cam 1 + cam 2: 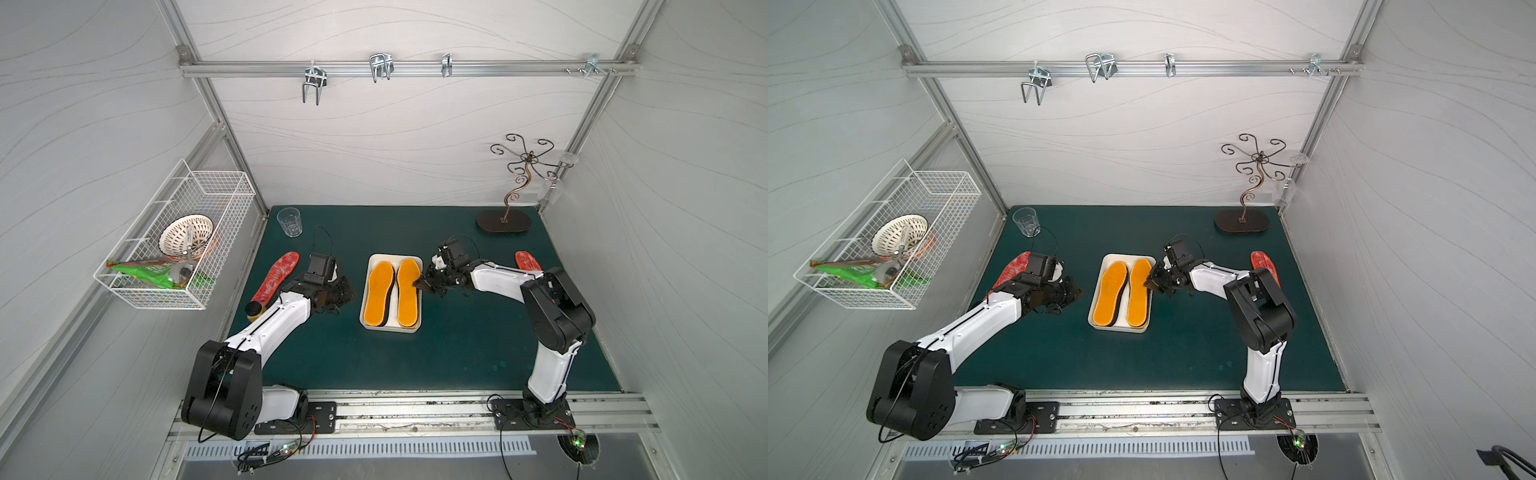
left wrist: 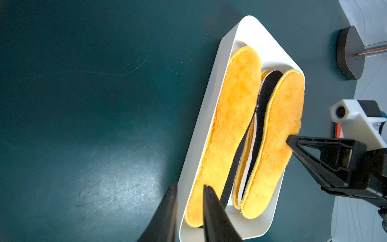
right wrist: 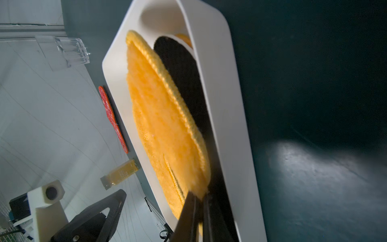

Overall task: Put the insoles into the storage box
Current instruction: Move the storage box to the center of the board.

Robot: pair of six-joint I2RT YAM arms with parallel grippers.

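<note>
The white storage box [image 1: 392, 257] sits mid-table. It holds two orange-yellow insoles [image 1: 379, 293] on top and a black insole [image 2: 270, 83] showing between them. My right gripper [image 3: 199, 196] is shut on the side edge of the right-hand orange-yellow insole [image 1: 408, 299], which tilts up against the box wall. My left gripper [image 2: 189, 187] hovers just left of the box, its jaws a little apart and holding nothing. One red mottled insole [image 1: 276, 276] lies flat on the mat left of the left arm. Another red insole [image 1: 527, 261] is partly hidden behind the right arm.
A clear glass [image 1: 289, 221] stands at the back left and a dark metal stand [image 1: 503, 220] at the back right. A bottle of yellow liquid [image 1: 254, 311] lies partly under the left arm. A white wire basket [image 1: 174, 241] hangs on the left wall.
</note>
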